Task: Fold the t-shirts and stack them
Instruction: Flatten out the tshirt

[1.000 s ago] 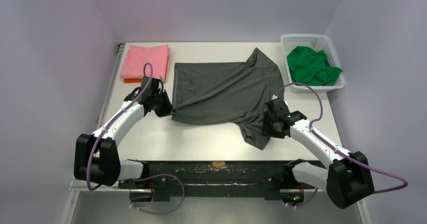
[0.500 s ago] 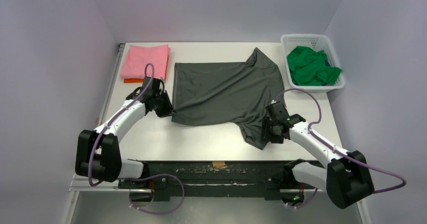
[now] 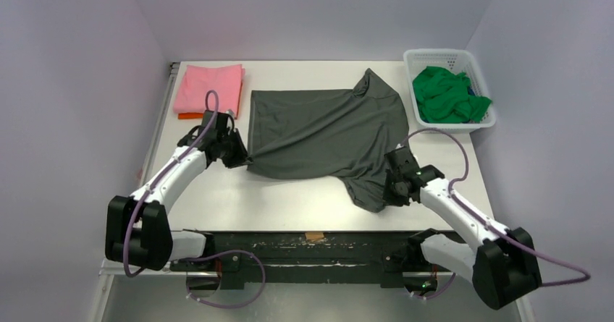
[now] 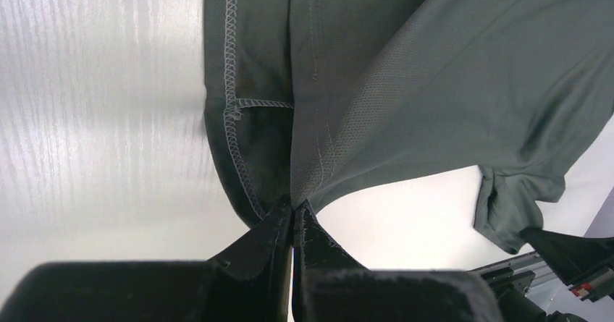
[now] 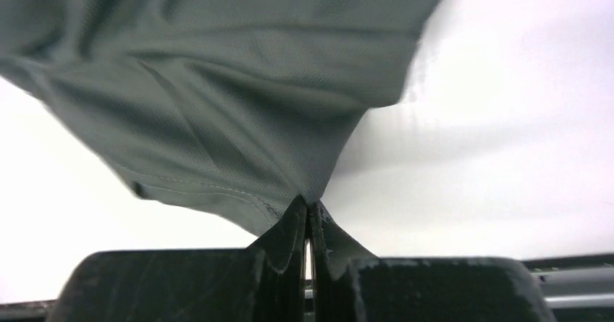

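Observation:
A dark charcoal-grey t-shirt [image 3: 326, 130] lies spread across the middle of the table, hem to the left, one sleeve hanging toward the near side. My left gripper [image 3: 242, 157] is shut on its near-left hem corner [image 4: 289, 192]. My right gripper [image 3: 391, 188] is shut on the near sleeve edge [image 5: 308, 192]. A folded pink t-shirt [image 3: 208, 87] rests on an orange one [image 3: 190, 116] at the far left. A bright green t-shirt [image 3: 447, 95] is bunched in the basket.
The white lattice basket [image 3: 413, 60] stands at the far right corner. Walls close in on the left, right and back. A black rail [image 3: 311, 246] runs along the near edge between the arm bases.
My right gripper has moved slightly right and nearer along the sleeve and shut on its edge. The left gripper keeps its hold on the hem corner.

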### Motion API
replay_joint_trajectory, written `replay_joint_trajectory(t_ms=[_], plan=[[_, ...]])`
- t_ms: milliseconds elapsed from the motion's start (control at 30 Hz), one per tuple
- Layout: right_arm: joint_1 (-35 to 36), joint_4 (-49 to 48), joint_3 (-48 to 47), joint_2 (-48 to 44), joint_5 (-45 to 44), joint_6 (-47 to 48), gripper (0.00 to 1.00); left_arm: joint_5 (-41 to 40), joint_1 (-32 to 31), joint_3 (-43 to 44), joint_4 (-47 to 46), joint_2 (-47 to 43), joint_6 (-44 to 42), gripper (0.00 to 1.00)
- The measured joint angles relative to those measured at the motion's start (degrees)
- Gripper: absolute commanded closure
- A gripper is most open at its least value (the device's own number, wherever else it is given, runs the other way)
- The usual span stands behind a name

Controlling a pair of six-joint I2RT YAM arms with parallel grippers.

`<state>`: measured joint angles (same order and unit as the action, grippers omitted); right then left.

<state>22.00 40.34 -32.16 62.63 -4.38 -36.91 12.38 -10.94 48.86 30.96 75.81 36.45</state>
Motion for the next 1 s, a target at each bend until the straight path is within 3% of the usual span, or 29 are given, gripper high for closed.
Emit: replay_joint_trajectory(t_ms=[133,433,800,1000], plan=[[0.00,6.43,-7.87,-8.70,-6.62,-0.20,1.00,0.20,0.00,0.11,0.70,-5.29,0.02,1.00],[0.00,7.10,-29.27,-24.92,-17.88,1.36,1.00,-2.05,0.09,9.14,8.24,-20.94,-0.09,1.00],[0.00,8.57,-46.29,-26.58,-19.63,8.13,1.00,-3.78,0.44,18.80,15.98,-29.49,-0.02,1.00],[0.00,8.09,-44.89,-26.99,-18.95,9.14,1.00,-2.95,0.44,20.41,15.69,-27.45,-0.02,1.00]])
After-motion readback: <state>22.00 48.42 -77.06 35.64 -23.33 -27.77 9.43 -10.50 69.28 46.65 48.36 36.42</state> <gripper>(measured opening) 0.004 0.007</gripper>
